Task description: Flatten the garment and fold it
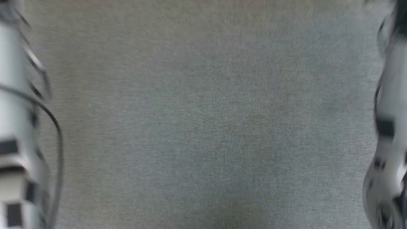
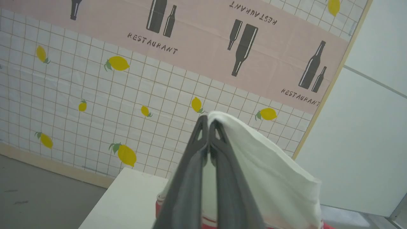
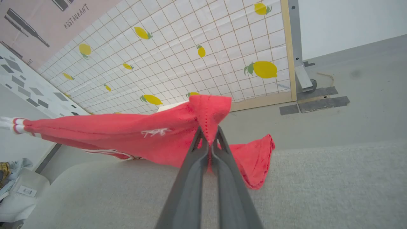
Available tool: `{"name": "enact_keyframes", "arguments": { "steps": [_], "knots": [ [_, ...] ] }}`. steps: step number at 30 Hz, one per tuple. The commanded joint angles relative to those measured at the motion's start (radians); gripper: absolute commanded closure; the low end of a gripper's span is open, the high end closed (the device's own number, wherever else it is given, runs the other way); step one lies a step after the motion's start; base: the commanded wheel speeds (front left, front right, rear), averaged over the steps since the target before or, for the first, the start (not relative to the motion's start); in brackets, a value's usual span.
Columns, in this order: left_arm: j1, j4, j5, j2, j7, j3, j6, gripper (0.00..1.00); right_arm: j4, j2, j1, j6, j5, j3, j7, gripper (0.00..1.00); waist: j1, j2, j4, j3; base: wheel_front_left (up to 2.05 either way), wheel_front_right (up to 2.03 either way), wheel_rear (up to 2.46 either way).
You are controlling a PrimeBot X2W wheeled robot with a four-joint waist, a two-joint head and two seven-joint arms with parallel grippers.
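So here's where I'm at with the rig: both arms are up and well apart, and the garment (image 3: pixel 120 135) hangs stretched in the air between them, over the grey padded surface (image 3: pixel 318 184) rather than laid on it; the right gripper (image 3: pixel 210 135) is pinched fully closed on a bunched bit of the red body, with a loose red corner drooping just beside its fingers (can't tell if that corner brushes the surface); the left gripper (image 2: pixel 208 124) is clamped tight too, on what looks like the white sleeve (image 2: pixel 276 175), striped trim peeking out at the bottom of that view; my read is that two far-apart pinch points let the cloth's own weight pull the wrinkles out before it goes down flat; head cam is blurry, just grey cloth with the left forearm (image 1: pixel 12 121) and right forearm (image 1: pixel 389 127) at the edges; lemon-print wall (image 3: pixel 197 63) sits behind it all; folding hasn't started, I reckon; next I'd lower both ends evenly so it lands spread out.
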Motion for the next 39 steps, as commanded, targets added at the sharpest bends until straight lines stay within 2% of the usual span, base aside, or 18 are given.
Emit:
{"name": "enact_keyframes", "arguments": {
  "steps": [1, 6, 9, 14, 17, 22, 26, 31, 36, 39],
  "knots": [
    [0.087, -0.025, -0.008, -0.02, -0.004, 0.008, -0.011, 1.0, -0.022, -0.019, 0.079, -0.001, 0.018, 0.018, -0.017, 1.0, -0.0001, 0.0, 0.044, -0.131, 0.0, 0.0, 0.0],
    [0.41, -0.13, -0.034, -0.067, -0.004, 0.019, -0.021, 1.0, -0.093, -0.053, 0.339, -0.001, 0.094, 0.068, -0.055, 1.0, -0.0001, 0.0, 0.061, -0.264, 0.0, 0.0, 0.0],
    [0.594, -0.194, -0.062, -0.088, 0.01, 0.024, -0.009, 1.0, -0.124, -0.078, 0.472, -0.001, 0.112, 0.089, -0.077, 1.0, -0.0001, 0.0, 0.063, -0.329, 0.0, 0.0, 0.0],
    [0.933, -0.303, -0.077, -0.114, 0.134, -0.025, 0.052, 1.0, -0.146, -0.123, 0.713, -0.001, 0.099, 0.119, -0.105, 1.0, -0.0001, 0.0, 0.075, -0.437, 0.0, 0.0, 0.0],
    [1.079, -0.348, -0.062, -0.097, 0.222, -0.068, 0.084, 1.0, -0.151, -0.153, 0.821, -0.001, 0.096, 0.113, -0.079, 1.0, -0.0001, 0.0, 0.079, -0.488, 0.0, 0.0, 0.0],
    [1.256, -0.417, -0.048, -0.053, 0.396, -0.137, 0.133, 1.0, -0.198, -0.192, 0.968, -0.001, 0.082, 0.1, 0.003, 1.0, -0.0001, 0.0, 0.076, -0.536, 0.0, 0.0, 0.0],
    [1.379, -0.479, -0.092, -0.037, 0.519, -0.141, 0.191, 1.0, -0.25, -0.203, 1.08, -0.001, 0.095, 0.083, 0.089, 1.0, -0.0001, 0.0, 0.071, -0.567, 0.0, 0.0, 0.0],
    [1.514, -0.557, -0.111, 0.016, 0.665, -0.14, 0.275, 1.0, -0.316, -0.218, 1.203, -0.001, 0.108, 0.084, 0.217, 1.0, -0.0001, 0.0, 0.063, -0.593, 0.0, 0.0, 0.0],
    [1.61, -0.636, -0.14, 0.04, 0.774, -0.147, 0.332, 1.0, -0.35, -0.217, 1.28, -0.001, 0.116, 0.076, 0.301, 1.0, -0.0001, 0.0, 0.06, -0.607, 0.0, 0.0, 0.0],
    [1.645, -0.681, -0.157, 0.047, 0.81, -0.146, 0.352, 1.0, -0.365, -0.211, 1.311, -0.001, 0.117, 0.074, 0.344, 1.0, -0.0001, 0.0, 0.057, -0.609, 0.0, 0.0, 0.0]
  ]
}}
